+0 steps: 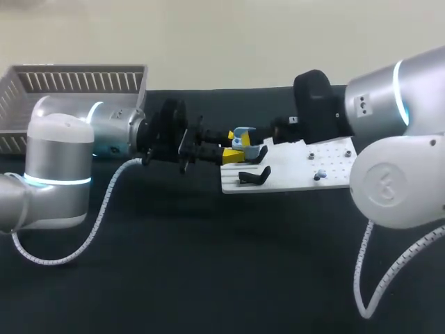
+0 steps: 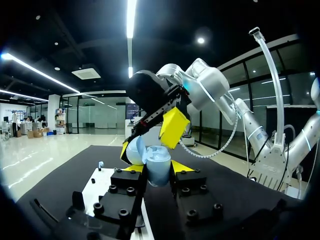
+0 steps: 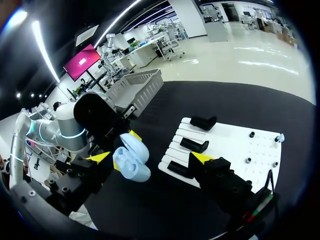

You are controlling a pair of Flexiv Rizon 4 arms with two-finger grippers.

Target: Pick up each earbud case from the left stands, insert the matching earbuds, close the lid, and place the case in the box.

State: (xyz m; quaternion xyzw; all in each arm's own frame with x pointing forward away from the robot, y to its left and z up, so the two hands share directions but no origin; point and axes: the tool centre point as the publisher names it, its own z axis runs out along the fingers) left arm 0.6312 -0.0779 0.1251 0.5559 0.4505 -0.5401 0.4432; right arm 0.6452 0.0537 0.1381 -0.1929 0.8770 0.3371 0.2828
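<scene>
Right between the left gripper's (image 2: 157,169) yellow tips sits the pale blue earbud case (image 3: 131,161). It's pinched from both sides and held up off the table, and its lid (image 2: 135,150) is flipped open to one side. My guess is it's held out like that so the other arm can get at the open top while this one just acts as a vise. The right gripper (image 3: 151,158) hangs just over it with its fingers spread wide and gripping nothing. The case sits in that gap, closer to one finger than the other. I can't tell if any buds are seated in it yet. Just beyond the right gripper's other finger is the white board (image 3: 235,145) with its black stands (image 3: 194,145), which look bare. There's a tiny pale blue thing (image 3: 279,137) near the board's far corner, maybe an earbud, too small to be sure. The slatted box (image 1: 76,80) is well behind the left arm, so drop-off looks a ways off.
</scene>
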